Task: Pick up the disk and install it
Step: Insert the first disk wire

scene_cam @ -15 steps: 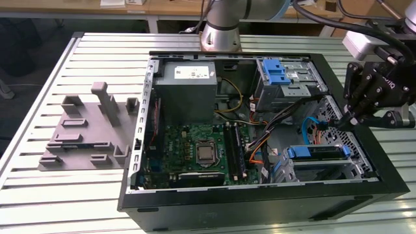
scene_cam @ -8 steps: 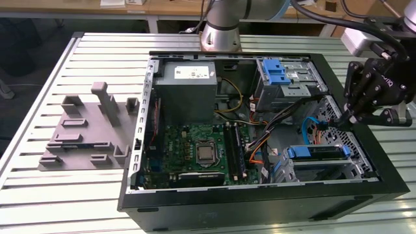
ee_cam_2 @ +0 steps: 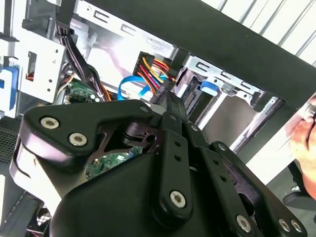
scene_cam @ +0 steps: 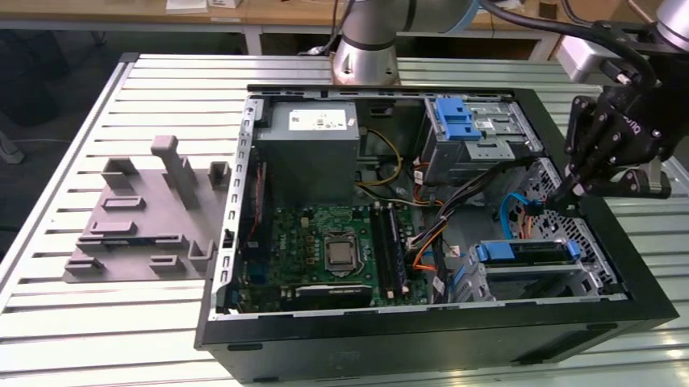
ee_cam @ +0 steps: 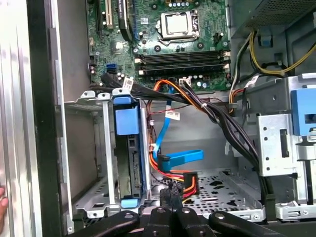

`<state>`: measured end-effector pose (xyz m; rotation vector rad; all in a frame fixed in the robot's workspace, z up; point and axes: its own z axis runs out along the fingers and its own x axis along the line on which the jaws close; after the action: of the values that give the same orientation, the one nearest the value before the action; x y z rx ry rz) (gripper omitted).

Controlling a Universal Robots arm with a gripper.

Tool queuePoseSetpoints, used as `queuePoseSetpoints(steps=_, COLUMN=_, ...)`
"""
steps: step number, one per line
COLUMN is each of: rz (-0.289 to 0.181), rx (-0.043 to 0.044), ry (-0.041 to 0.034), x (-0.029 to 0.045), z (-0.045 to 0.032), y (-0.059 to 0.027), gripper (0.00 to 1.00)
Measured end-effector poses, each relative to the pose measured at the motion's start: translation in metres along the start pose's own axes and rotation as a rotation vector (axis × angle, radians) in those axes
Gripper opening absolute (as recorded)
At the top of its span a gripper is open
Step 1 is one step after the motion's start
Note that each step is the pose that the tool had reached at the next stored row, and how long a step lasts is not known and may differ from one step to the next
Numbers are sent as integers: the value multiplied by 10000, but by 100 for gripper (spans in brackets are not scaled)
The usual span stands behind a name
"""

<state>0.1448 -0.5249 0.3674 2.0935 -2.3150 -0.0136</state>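
Note:
The disk (scene_cam: 524, 251) sits in the drive cage at the front corner of the open computer case, on the exterior view's right, with its blue carrier frame around it. The first wrist view shows the disk (ee_cam: 132, 163) edge-on inside the metal cage, its blue tab (ee_cam: 127, 121) facing the motherboard. My gripper (scene_cam: 567, 193) hangs above the case floor behind the cage, apart from the disk. Its black fingers meet at the tips in both wrist views, gripper (ee_cam: 172, 195) and gripper (ee_cam_2: 167, 101), shut with nothing between them.
Orange, red and blue cables (ee_cam: 177, 168) lie just past my fingertips. The motherboard (scene_cam: 323, 250) and grey power supply (scene_cam: 312, 149) take up the case's middle. A grey fixture block (scene_cam: 145, 218) stands on the slatted table. A person's hand (ee_cam_2: 307, 133) is near the case wall.

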Motion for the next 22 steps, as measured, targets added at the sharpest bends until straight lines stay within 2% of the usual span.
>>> queuePoseSetpoints(steps=1, rz=8, rx=5, ry=52, x=-13, z=1, y=1, gripper=11)
queuePoseSetpoints(steps=4, rz=17, rx=22, ry=308, x=-50, z=5, y=-1, gripper=11)
queuePoseSetpoints(steps=6, rz=23, rx=14, ry=419, x=-78, z=11, y=-6, gripper=11)
queuePoseSetpoints(steps=7, rz=25, rx=6, ry=442, x=-94, z=14, y=-9, gripper=17)
queuePoseSetpoints(steps=8, rz=27, rx=0, ry=458, x=-109, z=15, y=-11, gripper=17)
queuePoseSetpoints(steps=9, rz=31, rx=-7, ry=467, x=-125, z=18, y=-12, gripper=24)
queuePoseSetpoints(steps=12, rz=37, rx=-34, ry=491, x=-161, z=30, y=-19, gripper=24)
queuePoseSetpoints(steps=17, rz=38, rx=-54, ry=586, x=-180, z=63, y=-20, gripper=24)
queuePoseSetpoints(steps=19, rz=41, rx=-49, ry=653, x=-182, z=76, y=-20, gripper=24)
queuePoseSetpoints(steps=22, rz=45, rx=-36, ry=831, x=-191, z=97, y=-20, gripper=24)
